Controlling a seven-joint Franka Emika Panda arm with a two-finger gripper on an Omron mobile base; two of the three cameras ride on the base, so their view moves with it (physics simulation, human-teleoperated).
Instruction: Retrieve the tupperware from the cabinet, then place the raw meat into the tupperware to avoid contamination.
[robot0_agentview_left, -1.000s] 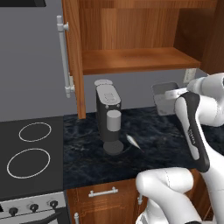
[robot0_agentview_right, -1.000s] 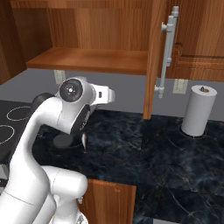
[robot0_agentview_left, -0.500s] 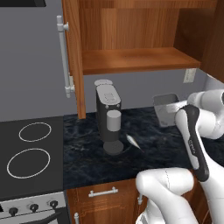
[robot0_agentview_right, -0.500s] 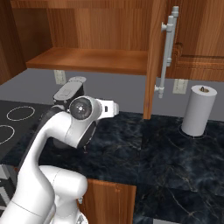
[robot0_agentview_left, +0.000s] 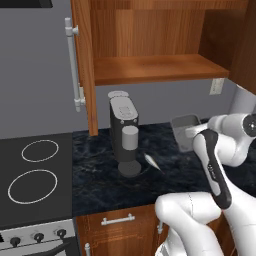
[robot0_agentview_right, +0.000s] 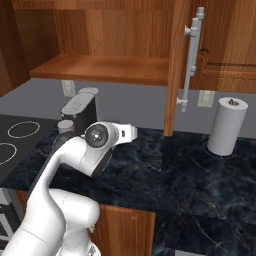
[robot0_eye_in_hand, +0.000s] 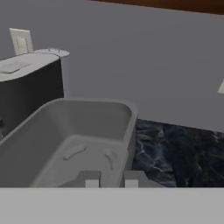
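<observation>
Claw: the claw (robot0_eye_in_hand: 111, 178) is pressed nearly together, its two tips pinching the near wall of the tupperware; in the left base view it sits at the end of the white arm, at the container's right edge.
Tupperware: the grey, semi-clear tupperware (robot0_agentview_left: 184, 126) is out of the cabinet, to the right of the coffee machine and in front of the grey wall. The hand view shows its open top, rounded corners and bare inside (robot0_eye_in_hand: 83, 144). Whether its base touches the surface or hangs just above it cannot be told.
Raw meat: the pale pointed sliver of raw meat (robot0_agentview_left: 152, 161) lies on the surface just right of the coffee machine's base, in front of and to the left of the tupperware, apart from it.
Cabinet: the reddish-brown wall cabinet (robot0_agentview_left: 150, 45) stands with its door open; the left door (robot0_agentview_left: 84, 65) carries a vertical silver bar handle (robot0_agentview_left: 74, 67). The shelf (robot0_agentview_right: 100, 69) shows bare wood.
Coffee machine: the dark coffee machine (robot0_agentview_left: 125, 141) stands upright under the cabinet's shelf, between the stove and the tupperware; in the hand view it is to the left of the container (robot0_eye_in_hand: 26, 94).
Surface: dark marbled stone surface (robot0_agentview_right: 190, 185).
Paper-towel roll: a white paper-towel roll (robot0_agentview_right: 227, 126) stands upright on the surface, well to the right of the arm.
Stove: a black cooktop (robot0_agentview_left: 32, 180) with two ring burners lies at the left of the surface.
</observation>
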